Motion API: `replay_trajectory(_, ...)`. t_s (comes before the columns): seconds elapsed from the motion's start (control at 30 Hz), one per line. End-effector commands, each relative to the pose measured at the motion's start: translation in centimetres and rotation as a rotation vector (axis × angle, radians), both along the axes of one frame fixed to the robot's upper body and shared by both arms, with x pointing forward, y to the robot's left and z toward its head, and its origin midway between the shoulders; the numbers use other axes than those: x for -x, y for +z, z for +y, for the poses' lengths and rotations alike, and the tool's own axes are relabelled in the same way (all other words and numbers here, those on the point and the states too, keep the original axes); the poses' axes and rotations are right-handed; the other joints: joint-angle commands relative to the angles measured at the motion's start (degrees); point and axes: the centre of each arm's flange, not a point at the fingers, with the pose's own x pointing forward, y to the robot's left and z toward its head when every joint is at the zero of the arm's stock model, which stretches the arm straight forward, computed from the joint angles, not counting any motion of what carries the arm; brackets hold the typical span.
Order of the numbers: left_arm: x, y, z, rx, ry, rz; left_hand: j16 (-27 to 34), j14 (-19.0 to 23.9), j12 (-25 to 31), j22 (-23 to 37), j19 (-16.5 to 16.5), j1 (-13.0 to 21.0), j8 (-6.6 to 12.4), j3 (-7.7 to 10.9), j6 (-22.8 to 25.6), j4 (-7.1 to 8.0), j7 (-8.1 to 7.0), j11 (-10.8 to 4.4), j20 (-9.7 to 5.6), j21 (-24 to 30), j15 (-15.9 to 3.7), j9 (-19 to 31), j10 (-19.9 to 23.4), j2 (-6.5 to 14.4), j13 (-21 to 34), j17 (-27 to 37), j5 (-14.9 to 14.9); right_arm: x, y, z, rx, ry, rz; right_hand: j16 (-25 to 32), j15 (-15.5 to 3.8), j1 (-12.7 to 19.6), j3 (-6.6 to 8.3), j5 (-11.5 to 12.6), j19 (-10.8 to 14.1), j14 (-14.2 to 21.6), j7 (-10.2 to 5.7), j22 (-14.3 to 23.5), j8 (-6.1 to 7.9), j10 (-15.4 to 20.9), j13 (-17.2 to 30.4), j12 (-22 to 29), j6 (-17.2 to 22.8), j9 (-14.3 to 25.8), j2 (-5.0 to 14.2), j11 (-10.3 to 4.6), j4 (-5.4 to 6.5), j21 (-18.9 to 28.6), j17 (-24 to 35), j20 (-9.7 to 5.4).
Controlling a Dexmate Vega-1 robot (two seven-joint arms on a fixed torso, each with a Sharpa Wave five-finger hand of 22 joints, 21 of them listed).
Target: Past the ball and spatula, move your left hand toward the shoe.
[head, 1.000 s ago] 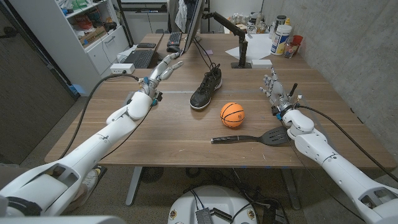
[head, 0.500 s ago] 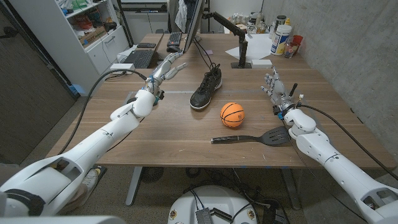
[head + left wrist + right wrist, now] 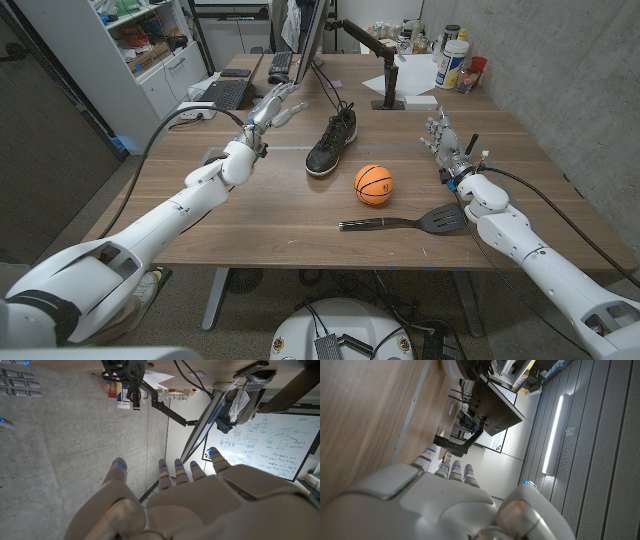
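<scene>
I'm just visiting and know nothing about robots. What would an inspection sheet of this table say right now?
Surface: wooden table, bare at the front.
Job's things: shoe upright; ball in front of it; spatula lying nearest the robot.
Clutter: bottles, laptop, keyboard at the far side.
Hands: left hand open, beside the shoe, not touching; right hand open, holding nothing.
Cables: black ones along both arms.
Surroundings: shelves, concrete wall.

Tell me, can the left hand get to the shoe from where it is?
Probably yes. The left hand is open, beside the black shoe, with bare table between; basketball and spatula lie nearer the robot.
</scene>
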Motion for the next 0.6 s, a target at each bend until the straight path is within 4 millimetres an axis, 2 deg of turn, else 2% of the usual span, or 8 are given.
replay_trajectory(0.03,-0.1,0.1,-1.0,-0.048,0.015,-0.028,0.4,0.2,0.2,0.2,0.4,0.8,0.11,0.56,0.7,-0.02,0.07,-0.18,0.05,0.3,0.18,0.2,0.4,-0.1,0.2,0.2,-0.1,-0.1,0.0,0.1,0.006,0.005,0.001,0.1,-0.02,0.2,-0.44,0.5,-0.3,-0.4,0.0,0.2,0.13,-0.1,0.3,0.5,-0.3,0.2,0.57,0.16,0.26,0.2,0.3,0.49)
replay_trajectory(0.6,-1.2,-0.8,-2.0,-0.115,0.037,-0.023,0.3,0.1,0.1,0.2,0.9,1.8,-0.14,0.86,0.7,-0.19,-0.02,-0.7,-0.52,0.3,-0.13,0.2,0.5,-0.1,0.2,0.2,-0.1,0.3,0.0,0.8,0.006,0.021,-0.004,0.1,0.04,0.2,-0.54,0.5,-0.3,-0.4,-0.01,0.2,0.12,-0.1,0.3,0.5,-0.3,0.2,0.62,0.27,0.25,0.2,0.3,0.51)
